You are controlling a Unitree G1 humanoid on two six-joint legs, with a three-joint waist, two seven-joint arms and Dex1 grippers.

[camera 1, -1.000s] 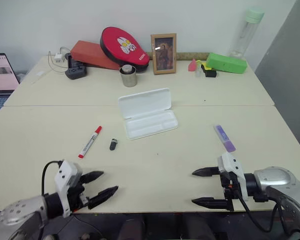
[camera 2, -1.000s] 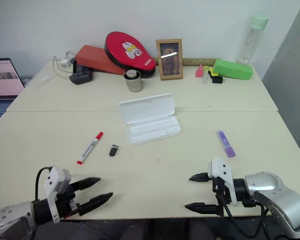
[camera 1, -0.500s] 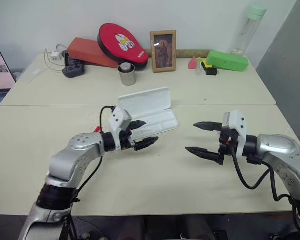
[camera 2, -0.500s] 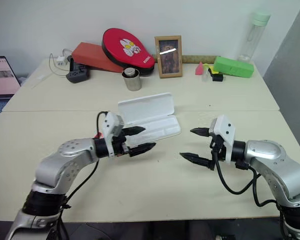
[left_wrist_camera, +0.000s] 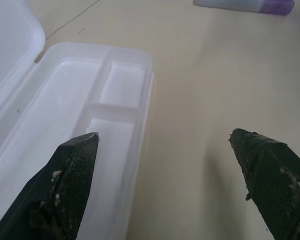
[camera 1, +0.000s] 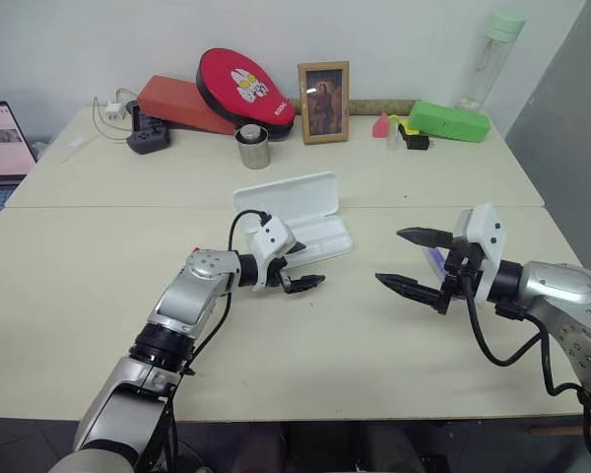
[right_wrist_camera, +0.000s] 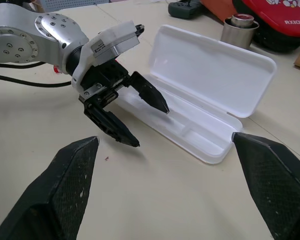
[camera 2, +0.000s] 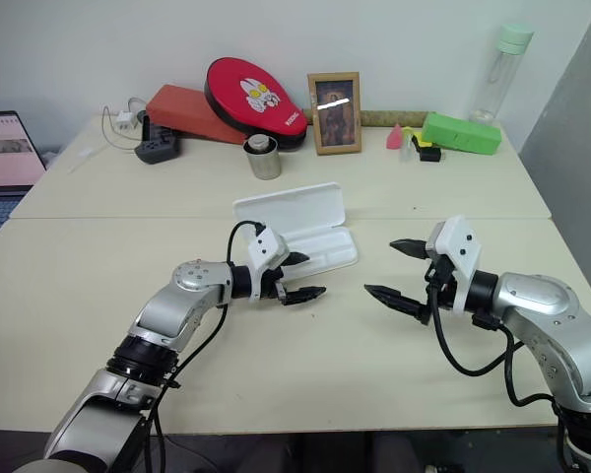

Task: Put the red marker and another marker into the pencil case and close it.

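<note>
Both grippers empty, fingers spread wide, nothing picked yet. Pencil case (camera 1: 295, 219) sits mid-table, lid hinged back and open, tray bare: flat white plastic, rounded corners, moulded dividers inside, long axis running across the table with a slight slant. My left gripper (camera 1: 300, 277) hangs just at the tray's near edge; in the left wrist view one finger (left_wrist_camera: 65, 185) is over the tray and the other over bare table. My right gripper (camera 1: 414, 261) hovers off to the right of the case, well apart from it. Purple highlighter (left_wrist_camera: 245, 4) lies on the table right behind the right gripper, mostly hidden by it in the head views; short, flat, lilac body with a darker cap. So the right arm is clearly the nearer one for it, but the fingers point away from it toward the case, so I'd judge it needs to pull back and turn first. Can't make out the red marker, likely behind my left forearm, which would make it the left arm's job. Table is smooth pale laminate, so both pens should slide easily.
</note>
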